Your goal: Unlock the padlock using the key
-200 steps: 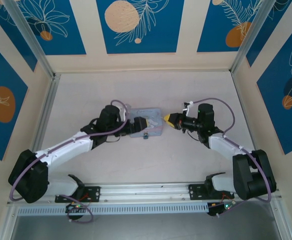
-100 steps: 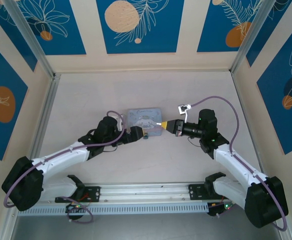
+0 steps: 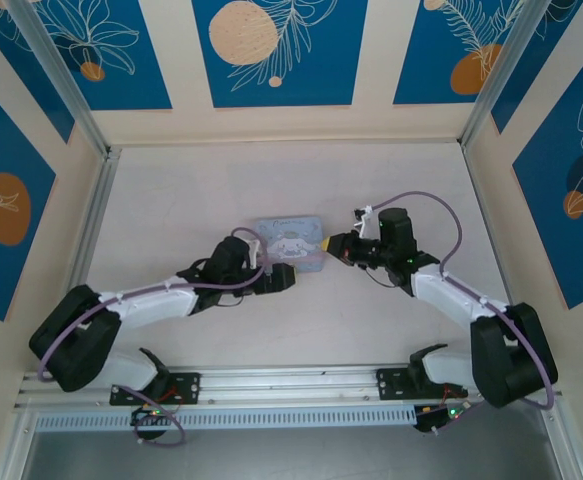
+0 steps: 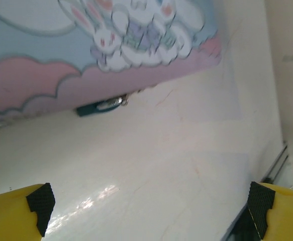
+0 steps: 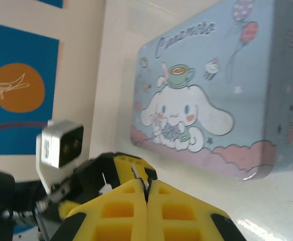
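Evidently the tiny padlock (image 4: 103, 105), light, hard and likely to skid, lay near the middle of the worktop (image 4: 161, 165) against the near side of the cartoon box (image 4: 61, 75), best pinched by its body between my spread left fingers (image 4: 18, 213), while my right fingers (image 5: 121, 208) were pressed together.

Box (image 5: 201, 100) pale blue, pink cloud band on near edge, white cartoon bunny print, balloons. Padlock (image 4: 98, 106) dark teal with silvery metal. Left gripper (image 4: 149, 208) and right gripper (image 5: 147, 196) yellow, black pads. Arms (image 3: 151, 300) white and black, cables (image 3: 426, 200) purple. Table (image 3: 371, 320) off-white. Wall panels (image 3: 271, 50) blue, orange circles, white leaf outlines, cream surround.
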Robot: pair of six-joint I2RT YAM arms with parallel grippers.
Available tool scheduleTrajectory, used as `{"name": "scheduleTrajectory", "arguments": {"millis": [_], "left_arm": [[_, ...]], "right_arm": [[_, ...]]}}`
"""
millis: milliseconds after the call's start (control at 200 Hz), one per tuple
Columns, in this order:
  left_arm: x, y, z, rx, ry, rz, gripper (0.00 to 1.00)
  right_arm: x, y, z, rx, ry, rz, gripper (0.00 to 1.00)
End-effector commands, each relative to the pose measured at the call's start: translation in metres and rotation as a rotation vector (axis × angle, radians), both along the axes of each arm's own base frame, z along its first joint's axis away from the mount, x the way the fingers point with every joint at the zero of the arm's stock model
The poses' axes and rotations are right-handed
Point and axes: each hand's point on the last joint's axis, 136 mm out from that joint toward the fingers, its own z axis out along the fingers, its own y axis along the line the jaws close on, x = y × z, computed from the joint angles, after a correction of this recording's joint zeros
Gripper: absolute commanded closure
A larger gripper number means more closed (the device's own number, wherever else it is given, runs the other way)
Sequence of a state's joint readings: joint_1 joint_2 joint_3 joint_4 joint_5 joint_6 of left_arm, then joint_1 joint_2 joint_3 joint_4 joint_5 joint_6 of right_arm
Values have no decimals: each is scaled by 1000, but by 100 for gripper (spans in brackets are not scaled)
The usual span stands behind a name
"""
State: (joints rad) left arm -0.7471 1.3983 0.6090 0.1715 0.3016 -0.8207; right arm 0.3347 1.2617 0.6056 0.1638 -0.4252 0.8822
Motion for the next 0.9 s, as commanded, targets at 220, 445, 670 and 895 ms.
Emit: {"name": "scheduleTrajectory", "arguments": {"millis": [220, 445, 670, 895], "left_arm": [[10, -30, -26, 175, -184, -117, 4], [22, -17, -43, 289, -323, -46, 8], [30, -16, -48, 315, -379, -22, 10], [32, -36, -54, 290, -367, -54, 11]], "right_arm": [[36, 3, -5, 55, 169, -159, 100], [44, 6, -19, 54, 231, -194, 100], [49, 9, -29, 48, 267, -199, 100], [51, 10, -46, 31, 320, -207, 100]]}}
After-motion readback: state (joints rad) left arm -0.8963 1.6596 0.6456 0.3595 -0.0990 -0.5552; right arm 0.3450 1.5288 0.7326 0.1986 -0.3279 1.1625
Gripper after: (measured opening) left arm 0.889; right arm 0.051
